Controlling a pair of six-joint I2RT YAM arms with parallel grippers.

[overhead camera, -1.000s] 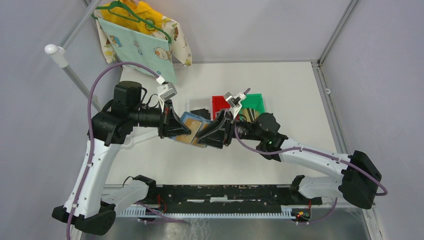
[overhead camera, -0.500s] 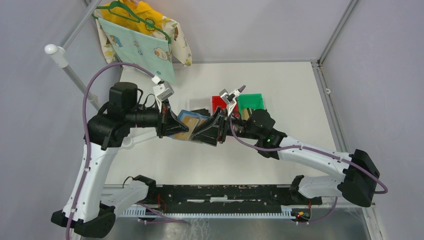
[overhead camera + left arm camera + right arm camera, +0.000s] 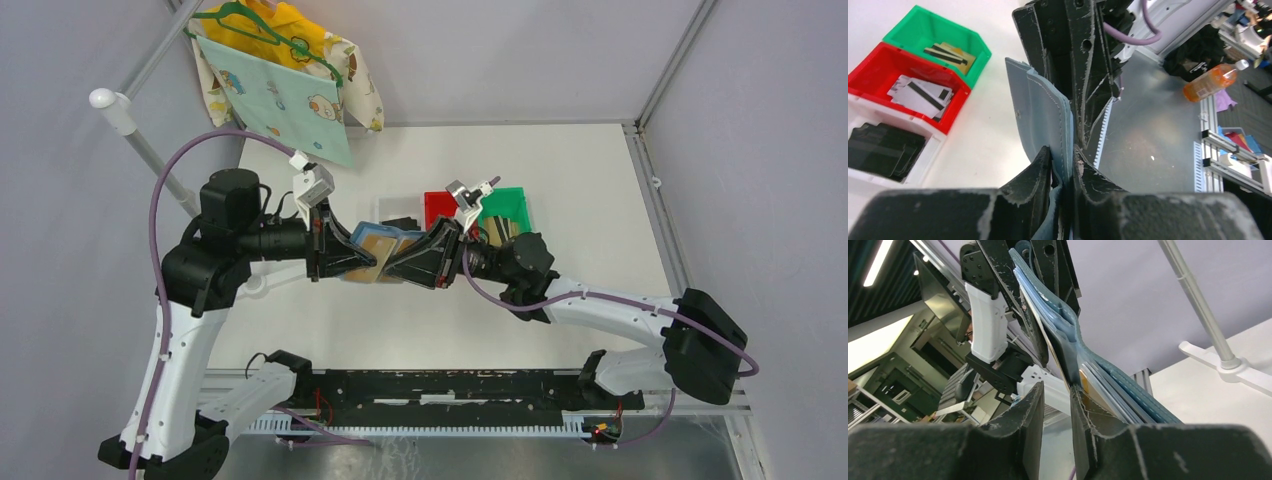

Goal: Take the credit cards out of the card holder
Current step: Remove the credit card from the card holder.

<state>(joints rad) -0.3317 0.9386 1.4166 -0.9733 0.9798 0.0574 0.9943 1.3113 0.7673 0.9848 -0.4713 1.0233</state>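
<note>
Left fingers (image 3: 1038,172) are pinching tight on one slate-blue flap of the card holder (image 3: 378,243); right fingers (image 3: 1028,412) are still closing on its tan-pocket half. We are holding it, raised above the worktop (image 3: 560,180), leftward from the red bin (image 3: 435,200), where credit cards (image 3: 923,93) are lying, so we are judging extraction paused.

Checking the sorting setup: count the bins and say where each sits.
3, side by side in a row: white bin at one end, red bin in the middle, green bin at the other end. Others could be hidden.
</note>
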